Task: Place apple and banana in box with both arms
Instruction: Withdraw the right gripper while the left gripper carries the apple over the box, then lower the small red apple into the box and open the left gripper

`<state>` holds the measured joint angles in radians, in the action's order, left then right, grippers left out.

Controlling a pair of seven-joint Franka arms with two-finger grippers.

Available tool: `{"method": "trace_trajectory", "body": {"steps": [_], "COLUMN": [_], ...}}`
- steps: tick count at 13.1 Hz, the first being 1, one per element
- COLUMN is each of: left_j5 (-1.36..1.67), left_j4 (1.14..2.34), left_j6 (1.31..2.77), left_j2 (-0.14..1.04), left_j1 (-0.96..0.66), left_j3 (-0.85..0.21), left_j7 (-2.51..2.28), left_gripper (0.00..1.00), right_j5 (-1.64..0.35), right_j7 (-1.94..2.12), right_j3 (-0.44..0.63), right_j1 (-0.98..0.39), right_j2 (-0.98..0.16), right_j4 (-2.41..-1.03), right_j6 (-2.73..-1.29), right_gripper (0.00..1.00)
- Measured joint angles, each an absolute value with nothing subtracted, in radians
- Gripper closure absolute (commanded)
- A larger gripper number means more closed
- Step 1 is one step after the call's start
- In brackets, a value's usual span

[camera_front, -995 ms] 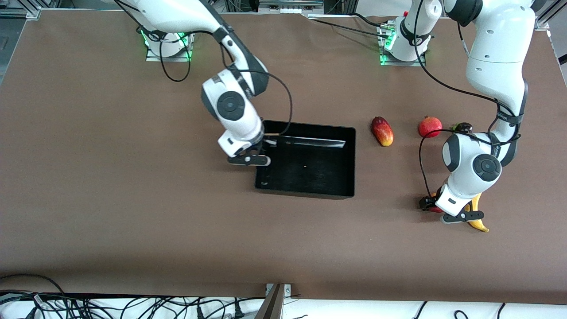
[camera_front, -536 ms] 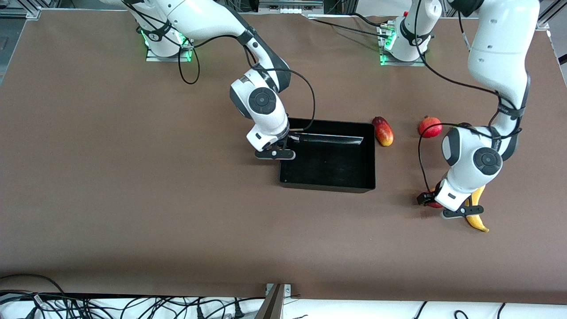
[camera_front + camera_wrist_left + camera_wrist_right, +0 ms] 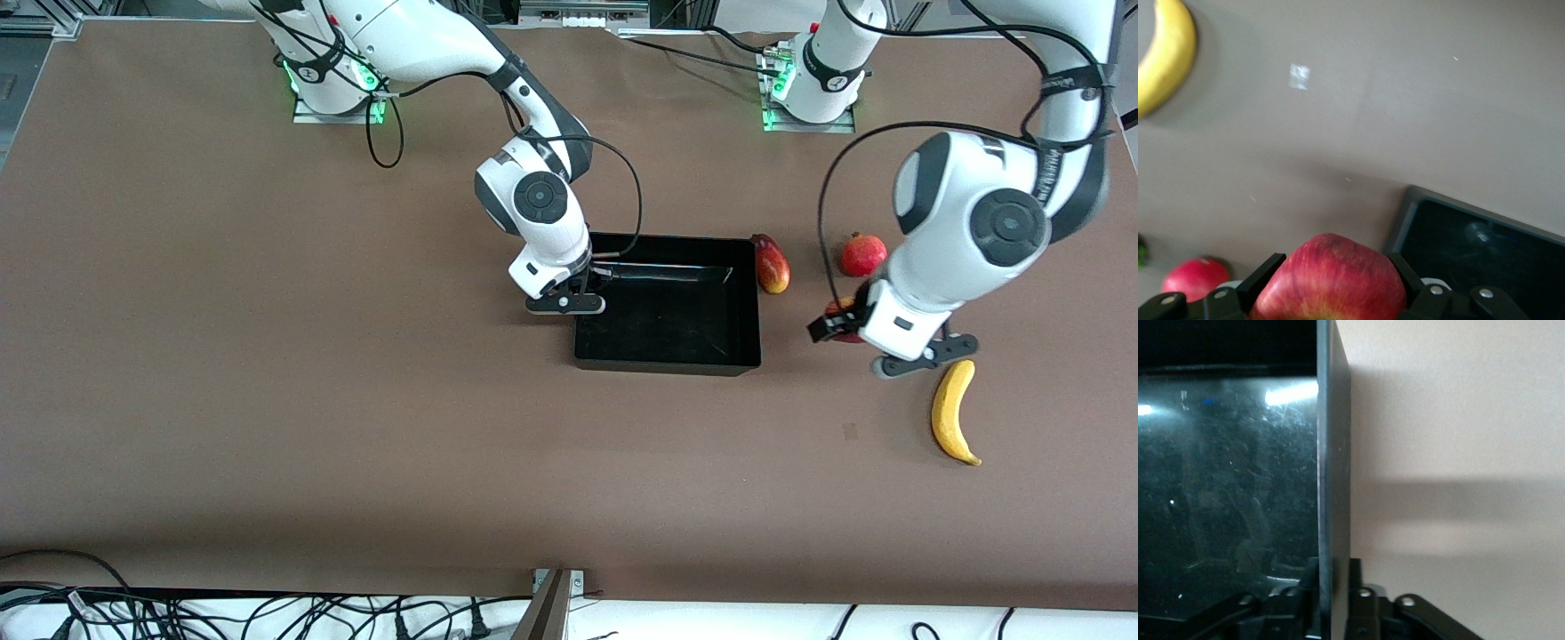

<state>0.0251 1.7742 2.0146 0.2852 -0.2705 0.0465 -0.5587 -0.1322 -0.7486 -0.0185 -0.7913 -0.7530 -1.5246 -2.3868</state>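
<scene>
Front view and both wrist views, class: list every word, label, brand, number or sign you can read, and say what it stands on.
None can be read.
The box, apple and banana carry no print.
Small marks on the arms are too small to read.

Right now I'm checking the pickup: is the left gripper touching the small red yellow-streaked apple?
Touching. The left wrist view shows the left gripper with a black finger pressed against each side of the small red yellow-streaked apple, above the brown table.
</scene>
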Motion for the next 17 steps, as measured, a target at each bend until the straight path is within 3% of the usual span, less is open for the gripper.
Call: {"method": "trace_trajectory", "body": {"steps": [3, 8, 11, 17], "left_j5": [0.054, 0.056, 0.035, -0.029], "left_j4": [1.779, 1.780, 1.780, 1.787], "left_j6": [2.031, 2.100, 2.150, 2.228], "left_j2": [0.330, 0.407, 0.460, 0.558], "left_j1": [-0.377, -0.453, -0.475, -0.487], "left_j3": [0.044, 0.038, -0.033, -0.174], "left_j7": [-0.731, -0.823, -0.822, -0.822], "left_gripper": [1.00, 1.00, 1.00, 1.00], "right_j5": [-0.133, -0.135, -0.138, -0.140], "right_j7": [-0.746, -0.546, -0.438, -0.279], "right_j3": [-0.001, 0.030, 0.038, 0.170], "right_j1": [-0.770, -0.601, -0.478, -0.465], "right_j2": [-0.726, -0.532, -0.408, -0.143], "right_j4": [-1.494, -1.474, -1.476, -1.614], "right_j6": [-2.373, -2.089, -1.923, -1.748], "right_gripper": [0.00, 0.00, 0.00, 0.00]}}
